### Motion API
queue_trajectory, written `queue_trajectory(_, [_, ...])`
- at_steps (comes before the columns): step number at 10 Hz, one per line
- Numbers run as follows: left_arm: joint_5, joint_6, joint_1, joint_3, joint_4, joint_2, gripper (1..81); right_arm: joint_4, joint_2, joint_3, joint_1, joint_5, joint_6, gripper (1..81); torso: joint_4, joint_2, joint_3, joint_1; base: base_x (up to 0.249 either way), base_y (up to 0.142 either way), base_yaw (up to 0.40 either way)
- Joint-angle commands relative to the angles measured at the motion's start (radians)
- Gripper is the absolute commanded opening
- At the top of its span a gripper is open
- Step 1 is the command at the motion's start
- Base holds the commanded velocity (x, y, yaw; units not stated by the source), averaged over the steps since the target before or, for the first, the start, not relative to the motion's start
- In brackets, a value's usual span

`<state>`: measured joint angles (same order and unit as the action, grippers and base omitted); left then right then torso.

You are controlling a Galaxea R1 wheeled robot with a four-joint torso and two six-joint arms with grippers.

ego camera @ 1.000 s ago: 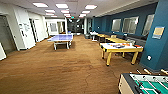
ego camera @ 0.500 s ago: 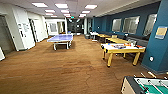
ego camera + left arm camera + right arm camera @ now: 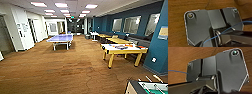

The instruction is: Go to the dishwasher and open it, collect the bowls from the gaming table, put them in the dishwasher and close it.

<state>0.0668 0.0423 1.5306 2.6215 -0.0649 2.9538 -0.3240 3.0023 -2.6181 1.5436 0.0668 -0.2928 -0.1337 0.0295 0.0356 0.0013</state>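
The gaming table [image 3: 123, 49], white-topped with yellow sides and legs, stands against the blue wall [image 3: 160, 47] far ahead of both arms, to the robot's right. Small orange and dark items lie on its top, possibly the bowls, though they are too blurred to tell. A blue table-tennis table [image 3: 60, 38] stands further off, and a football table [image 3: 150, 87] sits close by. Under each wrist lies wooden floor [image 3: 176, 25]; whether either pair of jaws is open or closed cannot be told.

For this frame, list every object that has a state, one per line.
gaming table: standing by the blue wall, small items on its white top
ping-pong table: set up, unfolded
football table: upright, corner in view
ceiling lights: on
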Motion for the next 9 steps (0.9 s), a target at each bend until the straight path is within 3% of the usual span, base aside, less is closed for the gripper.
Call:
queue_trajectory(1, [-0.051,-0.002,-0.048,0.002,0.002,-0.005,81.1,0.011,0.000,-0.005,-0.052,-0.039,-0.005,81.1,0.000,0.000,0.000,0.000,0.165,0.000,0.000])
queue_trajectory(9, [-0.051,-0.004,-0.048,0.002,0.002,-0.002,81.1,0.008,0.000,-0.005,-0.047,-0.035,-0.005,81.1,0.000,0.000,0.000,0.000,0.185,0.000,0.000])
